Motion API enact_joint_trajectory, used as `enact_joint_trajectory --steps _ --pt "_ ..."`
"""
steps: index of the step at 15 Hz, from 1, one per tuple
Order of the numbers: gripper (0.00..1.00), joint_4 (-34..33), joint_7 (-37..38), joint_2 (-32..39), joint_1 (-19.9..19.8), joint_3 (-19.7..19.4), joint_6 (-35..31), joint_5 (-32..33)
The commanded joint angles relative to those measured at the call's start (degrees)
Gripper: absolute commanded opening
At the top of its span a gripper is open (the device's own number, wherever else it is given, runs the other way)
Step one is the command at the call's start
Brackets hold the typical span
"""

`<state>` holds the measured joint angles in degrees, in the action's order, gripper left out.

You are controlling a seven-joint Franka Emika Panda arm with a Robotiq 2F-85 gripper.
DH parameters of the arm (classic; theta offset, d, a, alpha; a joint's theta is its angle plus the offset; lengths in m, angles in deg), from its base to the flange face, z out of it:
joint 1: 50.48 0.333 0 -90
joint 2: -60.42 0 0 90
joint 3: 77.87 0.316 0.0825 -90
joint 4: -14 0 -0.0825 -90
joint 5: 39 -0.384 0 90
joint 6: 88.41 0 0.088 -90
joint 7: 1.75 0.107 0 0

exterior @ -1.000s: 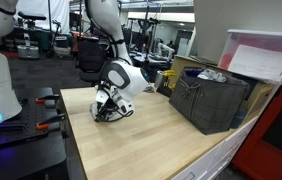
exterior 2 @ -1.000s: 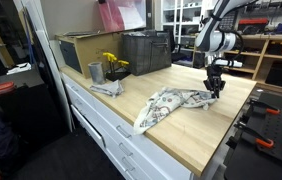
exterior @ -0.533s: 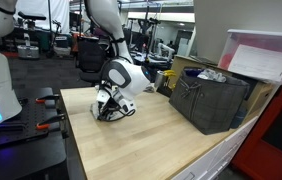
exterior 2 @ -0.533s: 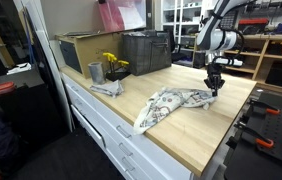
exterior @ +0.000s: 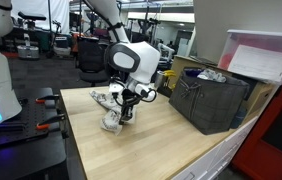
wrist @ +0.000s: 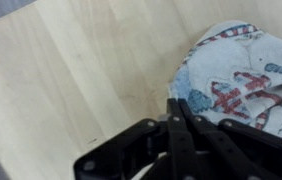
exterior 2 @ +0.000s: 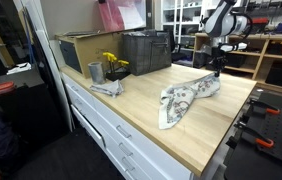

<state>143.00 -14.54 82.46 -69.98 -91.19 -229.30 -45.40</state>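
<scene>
we have raised the gripper (exterior 2: 218,71) off the wooden table (exterior 2: 213,125), its jaws now clamped on the patterned cloth (exterior 2: 184,99), whose pinched end has lifted while the rest drags, bunched narrower.

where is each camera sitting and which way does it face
Exterior view: beyond the table end, looking across the wooden table at the arm, gripper and cloth.
Exterior view: off the drawer side, looking along the table; arm and gripper lifting the cloth.
Wrist view: looking down past the shut fingers.
All show the cloth.
</scene>
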Motion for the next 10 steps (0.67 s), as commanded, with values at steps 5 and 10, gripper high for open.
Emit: enact_joint_trajectory --steps 5,10 --pt "0.01 3.97 22.97 -1.29 11.18 -15.15 -16.78 30.86" --pt "0.42 6.55 40.84 -1.60 21.60 -25.56 -21.25 47.95"
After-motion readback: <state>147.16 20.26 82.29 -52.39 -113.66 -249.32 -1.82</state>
